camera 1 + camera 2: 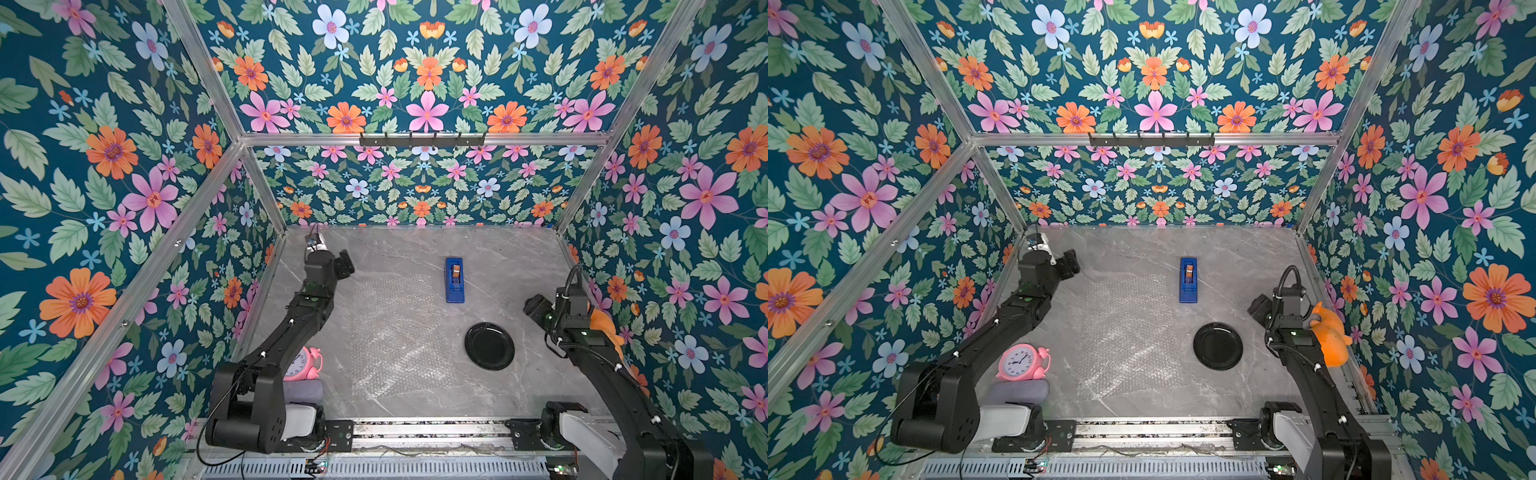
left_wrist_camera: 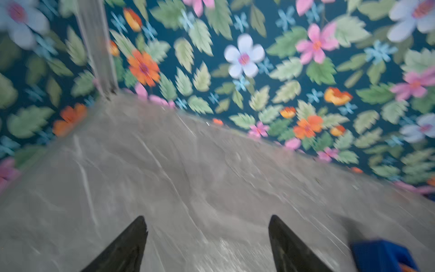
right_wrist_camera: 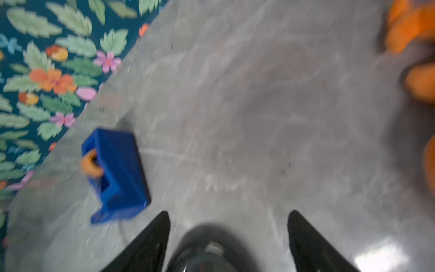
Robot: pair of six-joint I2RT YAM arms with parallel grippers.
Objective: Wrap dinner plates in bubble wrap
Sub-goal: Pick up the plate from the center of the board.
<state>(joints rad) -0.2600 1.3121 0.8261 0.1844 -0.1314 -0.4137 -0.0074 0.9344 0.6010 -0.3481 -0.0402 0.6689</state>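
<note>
Right wrist view, smeared by blur, cuts the black plate (image 3: 207, 254) off at the frame edge. Only a glossy arc of it shows, low between the spread fingers of the right gripper (image 3: 228, 212), which grasps nothing. In both top views the plate lies flat and whole on the grey table (image 1: 415, 249), near that gripper's tips and lower than them. Whether the tips hang over its rim cannot be told.

The bubble wrap (image 1: 399, 336) is spread flat on the side of the plate away from the right gripper, just beside it. Its clear film all but melts into the marble, so its edges are hard to trace, and whether it touches the plate is unclear.

The left gripper (image 2: 207, 216) hangs near the sheet's corner farthest from the arm's base, fingers parted and empty. Its own view is blurred, and a faint shimmer between the fingers cannot be identified.

A blue tape dispenser (image 1: 454, 280) stands between the two grippers, beside the wrap, and is cropped in the left wrist view. An orange toy (image 1: 1329, 336) sits behind the right arm, partly hidden by it. A pink alarm clock (image 1: 1019, 361) sits beside the left arm, which half covers it in a top view.
</note>
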